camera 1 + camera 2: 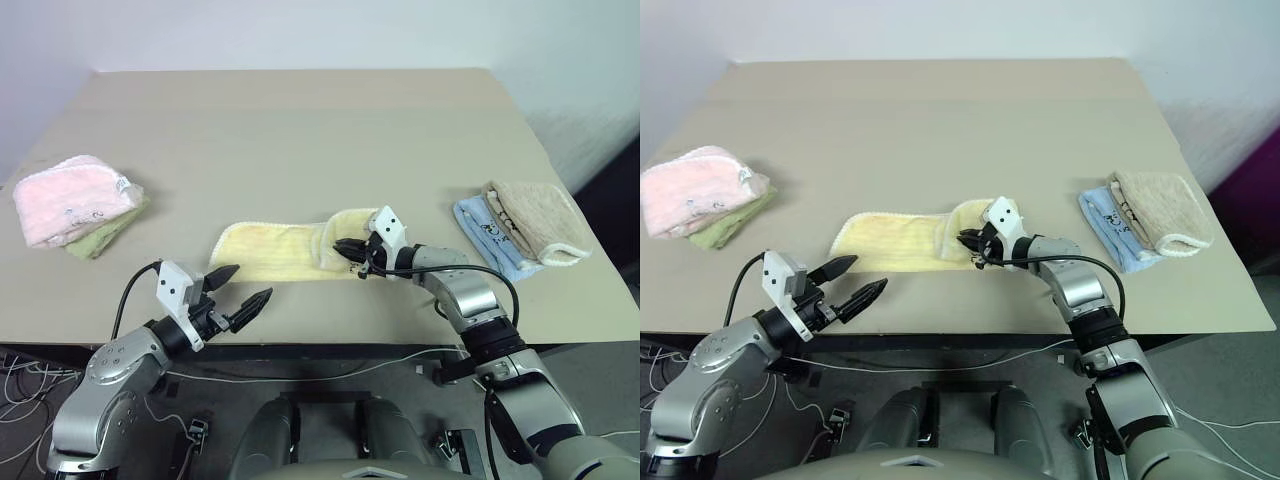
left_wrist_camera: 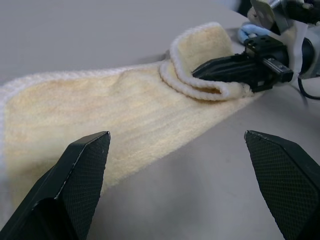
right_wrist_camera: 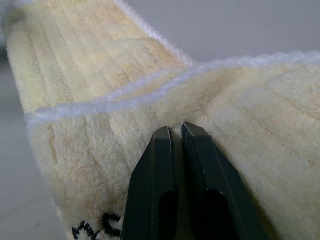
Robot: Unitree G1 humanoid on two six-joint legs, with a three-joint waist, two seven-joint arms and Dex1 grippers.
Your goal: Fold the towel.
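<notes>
We saw the right gripper with its two black fingers pressed together, pinching the folded-over end of the towel. In the right wrist view the fingertips met with barely a slit between them, buried in the pale yellow ribbed pile just under the whitish stitched edge, and a bit of dark print showed near the lower border of that fold. The left wrist view showed the same grip from the side: the right fingers clamped across the curled end, which stood up off the table in a small loop.

The left gripper hung with its fingers spread wide, holding nothing and touching nothing. It sat near the front edge of the table, just short of the towel's near long side, pointing towards it.

The towel lay flat in a long strip along the front middle of the table, its left end free and its right end turned back over itself in the right gripper.

A pink towel on a green one lay far left; a beige towel on a blue one lay far right, both well apart from the yellow towel.
</notes>
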